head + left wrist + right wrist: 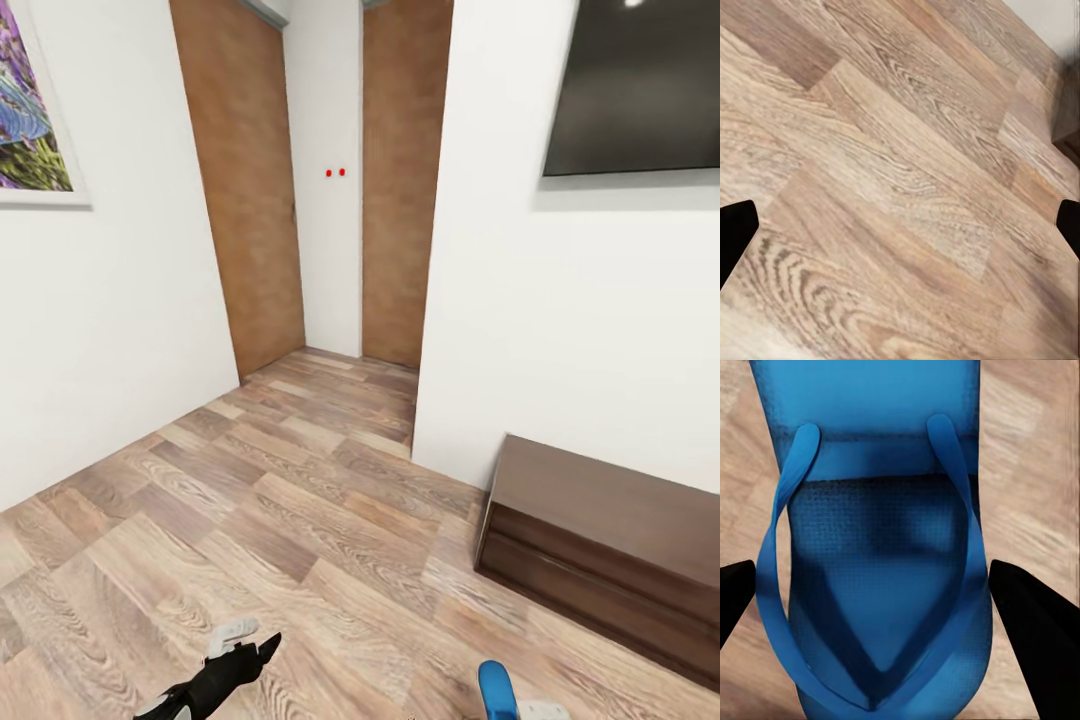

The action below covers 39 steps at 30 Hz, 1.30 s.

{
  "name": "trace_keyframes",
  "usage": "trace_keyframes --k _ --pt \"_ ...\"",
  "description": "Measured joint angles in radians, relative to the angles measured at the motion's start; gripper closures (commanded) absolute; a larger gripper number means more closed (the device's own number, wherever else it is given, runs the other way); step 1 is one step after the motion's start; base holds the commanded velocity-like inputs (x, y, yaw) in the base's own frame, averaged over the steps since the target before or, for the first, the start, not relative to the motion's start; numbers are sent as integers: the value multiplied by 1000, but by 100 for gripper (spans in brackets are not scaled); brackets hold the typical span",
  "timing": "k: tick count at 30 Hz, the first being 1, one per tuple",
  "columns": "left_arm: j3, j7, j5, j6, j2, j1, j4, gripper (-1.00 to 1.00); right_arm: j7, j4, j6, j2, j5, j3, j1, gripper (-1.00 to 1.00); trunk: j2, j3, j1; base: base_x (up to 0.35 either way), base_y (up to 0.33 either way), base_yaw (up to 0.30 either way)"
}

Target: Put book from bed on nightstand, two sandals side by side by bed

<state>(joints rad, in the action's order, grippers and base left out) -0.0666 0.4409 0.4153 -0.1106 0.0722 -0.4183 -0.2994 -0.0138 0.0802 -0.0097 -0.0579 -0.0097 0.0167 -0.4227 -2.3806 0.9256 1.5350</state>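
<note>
The robot stands on a light wood-plank floor (pixel 300 520) between white walls. Ahead, a narrow passage leads to two brown wooden door panels (pixel 250 190), and two small red dots (pixel 335 172) sit on the white wall between them. On the left wall hangs a framed picture (pixel 30 110) with purple and blue colours. On the right wall is a dark flat screen (pixel 640 85), and below it, against the same wall, stands a low dark brown cabinet (pixel 610 545) with a glossy top. This cabinet narrows the way on the right side; the middle of the floor is free.

The left gripper (pixel 240 650) hangs low over the floor, black with a white part. In the left wrist view its two dark fingertips (pixel 735 232) stand far apart at the two edges of the picture, and between them there is only floor, so it holds nothing.

At the bottom edge of the head view only the rounded end of a blue sandal (pixel 495 690) shows, with a white part of the right arm beside it. The right wrist view is much clearer: the sandal (pixel 877 555) lies between the black fingers (pixel 1031 622), sole and V-shaped straps facing the camera, floor behind it. The fingers sit just beside both edges of the sole, so the right gripper (pixel 870 607) seems to grip it, though the contact itself is not clear.
</note>
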Motion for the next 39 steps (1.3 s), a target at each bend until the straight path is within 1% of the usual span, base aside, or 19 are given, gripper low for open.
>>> trace_keyframes --k 7,19,21,23,27,39 --pt "-1 0 -1 -29 -1 0 16 -100 0 -1 0 1 0 0 0 100 0 0 0 0 0 -300" --pt "-2 0 -2 -33 -1 0 22 -100 0 -3 -1 1 -1 0 0 100 0 0 0 0 0 -300" --pt "-4 0 -2 -34 -9 0 22 -100 0 -3 -1 1 -1 0 0 100 0 0 0 0 0 -300" --pt "-10 0 -6 -34 -16 0 22 -100 1 -3 -1 1 -1 0 0 100 0 0 0 0 0 -300" --pt "-14 0 -25 -34 -20 0 22 -100 1 -3 -1 1 -1 0 0 100 0 0 0 0 0 -300" --pt "-14 0 -30 -34 -21 0 22 -100 1 -3 -1 1 0 0 0 100 0 -4 0 0 0 -300"
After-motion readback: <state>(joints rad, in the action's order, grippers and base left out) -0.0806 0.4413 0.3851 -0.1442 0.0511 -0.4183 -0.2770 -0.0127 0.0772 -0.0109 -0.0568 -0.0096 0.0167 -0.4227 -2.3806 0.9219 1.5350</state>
